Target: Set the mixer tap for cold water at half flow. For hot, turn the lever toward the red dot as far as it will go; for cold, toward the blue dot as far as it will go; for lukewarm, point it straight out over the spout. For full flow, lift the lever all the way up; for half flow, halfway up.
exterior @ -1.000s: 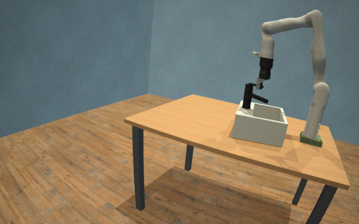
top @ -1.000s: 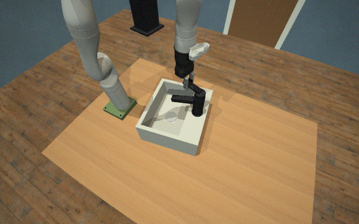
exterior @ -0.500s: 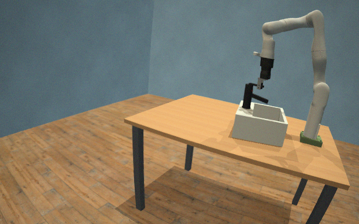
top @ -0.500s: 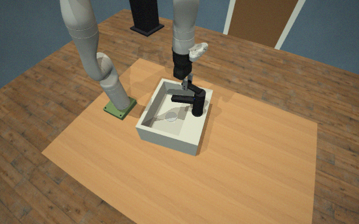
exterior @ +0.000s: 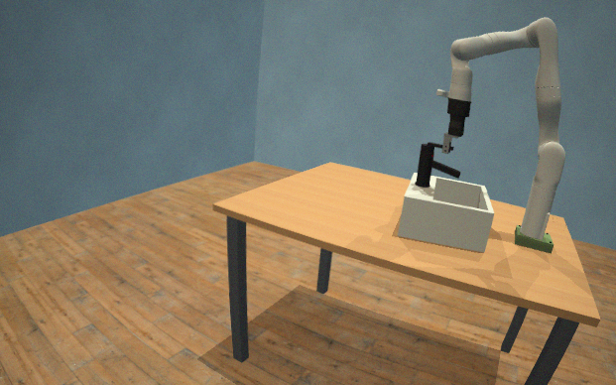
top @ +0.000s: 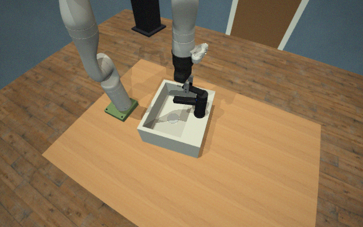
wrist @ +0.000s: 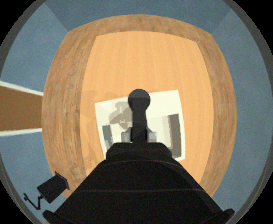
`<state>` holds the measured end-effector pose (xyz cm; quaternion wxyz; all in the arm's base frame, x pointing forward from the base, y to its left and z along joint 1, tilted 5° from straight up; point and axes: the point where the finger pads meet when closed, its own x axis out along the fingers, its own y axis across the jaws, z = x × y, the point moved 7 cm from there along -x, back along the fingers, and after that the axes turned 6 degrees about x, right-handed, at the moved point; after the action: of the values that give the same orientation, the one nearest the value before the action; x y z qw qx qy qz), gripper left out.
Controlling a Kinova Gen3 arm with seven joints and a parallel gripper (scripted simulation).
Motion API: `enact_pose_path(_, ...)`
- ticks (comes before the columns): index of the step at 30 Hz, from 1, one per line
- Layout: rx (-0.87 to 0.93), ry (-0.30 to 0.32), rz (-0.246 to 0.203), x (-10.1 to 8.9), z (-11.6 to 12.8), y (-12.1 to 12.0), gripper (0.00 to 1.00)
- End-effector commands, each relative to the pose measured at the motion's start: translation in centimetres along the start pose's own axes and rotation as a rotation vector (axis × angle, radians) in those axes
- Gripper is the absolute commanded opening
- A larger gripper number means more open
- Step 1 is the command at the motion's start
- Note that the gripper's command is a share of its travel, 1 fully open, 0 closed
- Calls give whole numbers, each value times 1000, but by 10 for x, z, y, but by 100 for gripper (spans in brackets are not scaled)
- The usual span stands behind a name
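While I watch from the top view, the matte black mixer tap (top: 200, 103) stands as an upright cylinder on the rim of the white square ceramic basin (top: 171, 141), at the corner away from the arm's green base plate (top: 112, 112). Its flat black spout (top: 184, 99) reaches out level over the bowl, above the round grey drain (top: 172, 117). From the cylinder's top the slim black lever (top: 194, 89) runs sideways toward the basin's far wall; in the exterior view the lever (exterior: 434, 145) looks close to level. I see the grey two-finger gripper (top: 187, 87) coming straight down from above, closed partway on the lever's outer end, with the tap body just beside and below it. Through the wrist view I only make out the lever (wrist: 139, 119) as a dark bar under the black gripper housing. Everything sits on the light wooden table (top: 243, 164).
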<state>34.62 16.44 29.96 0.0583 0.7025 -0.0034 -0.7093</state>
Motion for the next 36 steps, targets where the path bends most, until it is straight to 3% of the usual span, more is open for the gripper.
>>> enact_pose_path(1, -25, 2, -3, -1, 0, 2, 0)
enact_pose_path(36, -476, 2, -3, -1, -11, 30, 0)
